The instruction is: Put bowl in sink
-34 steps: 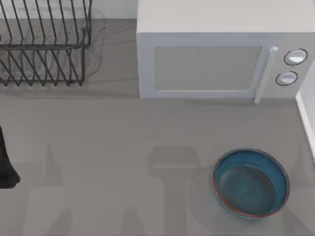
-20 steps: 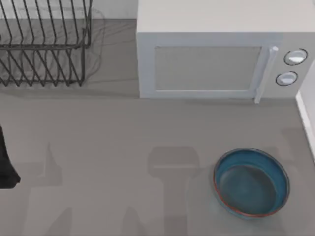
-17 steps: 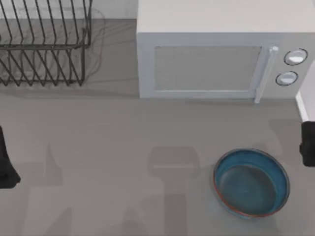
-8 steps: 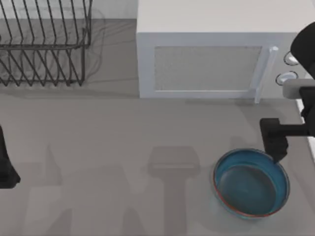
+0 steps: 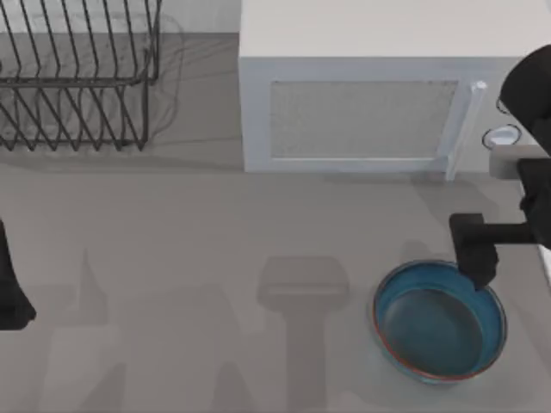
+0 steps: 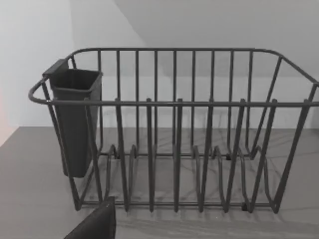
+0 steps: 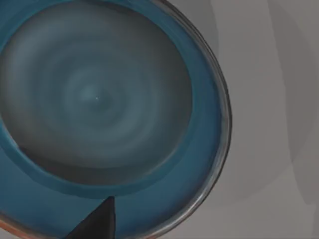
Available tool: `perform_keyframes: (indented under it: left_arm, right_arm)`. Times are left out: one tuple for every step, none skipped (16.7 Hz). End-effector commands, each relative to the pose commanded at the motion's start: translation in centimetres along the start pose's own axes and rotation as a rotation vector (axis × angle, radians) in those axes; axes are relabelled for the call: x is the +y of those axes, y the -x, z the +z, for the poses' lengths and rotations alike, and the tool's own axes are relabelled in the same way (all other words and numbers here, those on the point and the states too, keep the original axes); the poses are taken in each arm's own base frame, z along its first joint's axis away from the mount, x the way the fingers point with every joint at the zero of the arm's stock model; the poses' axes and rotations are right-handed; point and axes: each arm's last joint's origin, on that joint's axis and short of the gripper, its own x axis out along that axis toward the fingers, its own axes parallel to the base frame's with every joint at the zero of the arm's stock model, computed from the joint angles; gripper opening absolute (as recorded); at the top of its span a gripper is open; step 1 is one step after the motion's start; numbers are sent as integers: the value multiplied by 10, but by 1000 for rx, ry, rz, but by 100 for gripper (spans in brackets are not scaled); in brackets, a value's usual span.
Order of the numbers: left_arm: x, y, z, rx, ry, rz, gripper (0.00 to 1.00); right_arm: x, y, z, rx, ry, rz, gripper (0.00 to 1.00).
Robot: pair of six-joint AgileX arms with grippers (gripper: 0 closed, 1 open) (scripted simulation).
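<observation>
1. A white microwave (image 5: 370,95) stands at the far side of the grey table (image 5: 189,249), its door shut, with a vertical handle (image 5: 463,129) and a round knob (image 5: 499,136) on its right part.
2. A dark wire dish rack (image 5: 77,73) sits at the far left of the table, well apart from the microwave.
3. In the left wrist view, the dish rack (image 6: 174,134) carries a dark cutlery cup (image 6: 75,124) hung on one end, and its slots hold nothing.

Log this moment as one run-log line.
stage: approach | right gripper: over bowl far rim | bowl: on table, ungrasped | left arm: parked, table's left edge
</observation>
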Motion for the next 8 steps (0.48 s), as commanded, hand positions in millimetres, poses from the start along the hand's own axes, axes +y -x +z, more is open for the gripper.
perform_keyframes:
  left_arm:
    - [0, 0, 0, 0, 0, 0, 100]
    - [0, 0, 0, 0, 0, 0, 100]
    - [0, 0, 0, 0, 0, 0, 100]
    - [0, 0, 0, 0, 0, 0, 100]
    - [0, 0, 0, 0, 0, 0, 100]
    - [0, 0, 0, 0, 0, 0, 100]
    - [0, 0, 0, 0, 0, 0, 100]
    - [0, 0, 0, 0, 0, 0, 100]
  right_arm:
    - [0, -9, 1, 1, 1, 0, 100]
    - [1, -19, 2, -1, 1, 0, 100]
    - [2, -31, 3, -5, 1, 2, 100]
    - [2, -44, 4, -10, 1, 4, 100]
    - [2, -56, 4, -14, 1, 6, 100]
    - [2, -67, 3, -14, 1, 6, 100]
    - [2, -76, 2, -11, 1, 5, 100]
    - [1, -83, 1, -8, 1, 3, 100]
